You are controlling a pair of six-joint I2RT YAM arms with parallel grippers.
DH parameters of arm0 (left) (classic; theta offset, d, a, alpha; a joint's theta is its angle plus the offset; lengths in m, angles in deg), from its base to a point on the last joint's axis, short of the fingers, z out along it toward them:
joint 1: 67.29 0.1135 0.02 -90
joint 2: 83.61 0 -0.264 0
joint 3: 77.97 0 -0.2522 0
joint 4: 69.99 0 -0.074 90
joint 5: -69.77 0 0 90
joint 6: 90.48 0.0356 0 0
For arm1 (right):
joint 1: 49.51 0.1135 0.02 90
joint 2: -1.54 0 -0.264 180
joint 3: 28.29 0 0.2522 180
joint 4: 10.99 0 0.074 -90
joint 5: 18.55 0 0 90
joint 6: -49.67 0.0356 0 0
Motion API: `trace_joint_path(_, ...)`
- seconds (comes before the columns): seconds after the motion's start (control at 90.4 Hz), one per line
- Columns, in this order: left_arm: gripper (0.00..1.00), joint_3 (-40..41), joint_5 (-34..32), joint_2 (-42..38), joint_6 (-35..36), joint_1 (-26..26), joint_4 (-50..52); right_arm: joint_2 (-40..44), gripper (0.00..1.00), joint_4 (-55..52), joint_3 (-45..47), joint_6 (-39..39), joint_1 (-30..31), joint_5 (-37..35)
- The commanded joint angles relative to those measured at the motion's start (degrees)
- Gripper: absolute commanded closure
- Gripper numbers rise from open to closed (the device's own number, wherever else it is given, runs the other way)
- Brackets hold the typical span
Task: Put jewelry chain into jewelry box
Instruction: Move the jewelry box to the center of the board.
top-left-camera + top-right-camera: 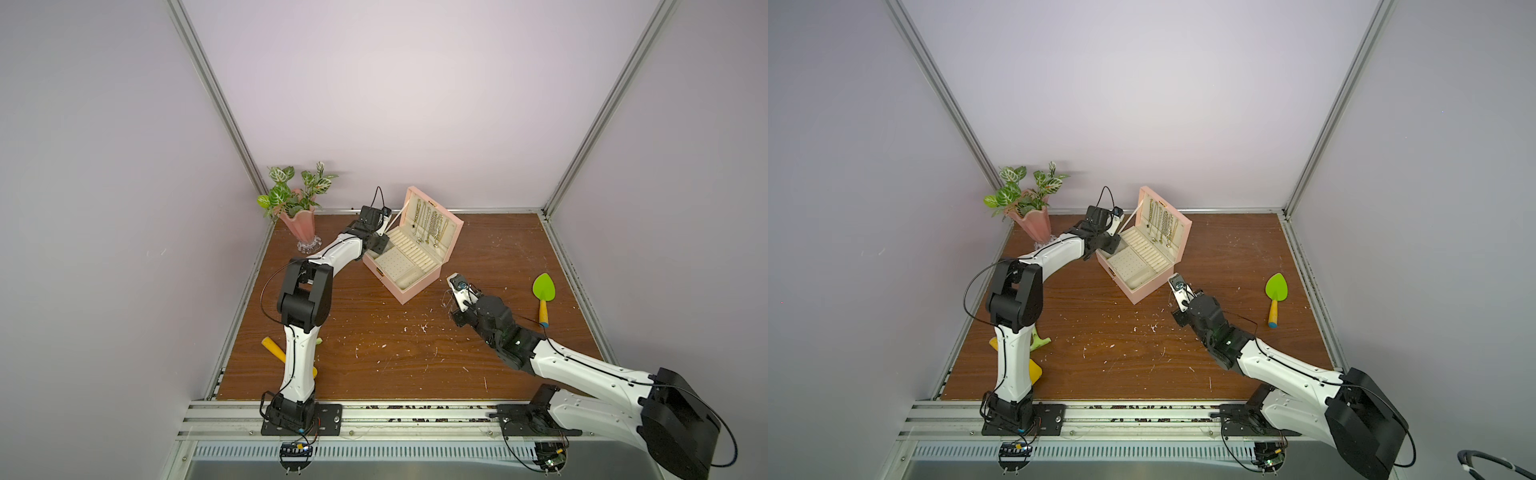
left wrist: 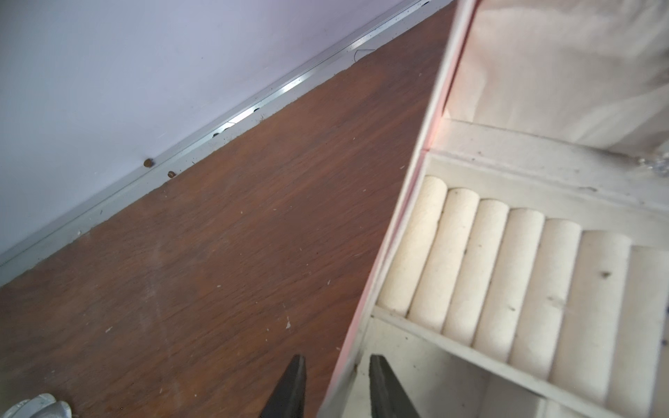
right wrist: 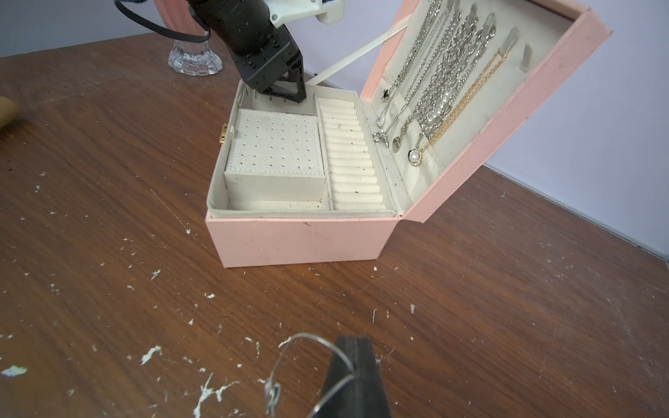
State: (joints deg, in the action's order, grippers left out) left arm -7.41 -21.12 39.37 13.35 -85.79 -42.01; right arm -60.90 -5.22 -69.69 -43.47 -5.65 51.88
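The pink jewelry box stands open at the back middle of the table. Its cream ring rolls and dotted panel show. The jewelry chain, a thread-thin pale loop with a small clasp, sticks out of my right gripper, which is shut on it well above the table right of the box. My left gripper straddles the box's far-left wall. One finger is outside and one inside, with slim gaps either side.
Several chunky chains hang inside the raised lid. A pink vase with a plant stands at the back left. A green trowel lies at the right, and a yellow-handled tool under the left arm. White flecks dot the wooden table.
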Motion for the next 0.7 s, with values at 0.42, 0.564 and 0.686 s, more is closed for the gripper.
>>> trace_joint_path(0.42,0.96,16.10,2.33,-7.88,-5.23,0.50,-2.33,7.66,0.99,-2.03,-1.15,0.18,-0.09,-1.35)
trace_joint_path(0.564,0.97,24.67,1.69,-14.56,-8.12,-0.80,-5.05,9.96,0.99,-4.12,-1.75,-0.40,-0.07,-1.70)
trace_joint_path(0.686,0.97,31.78,-2.08,-20.47,-10.64,-3.98,-6.13,11.75,0.99,-5.10,-2.07,-1.10,-0.04,-1.72)
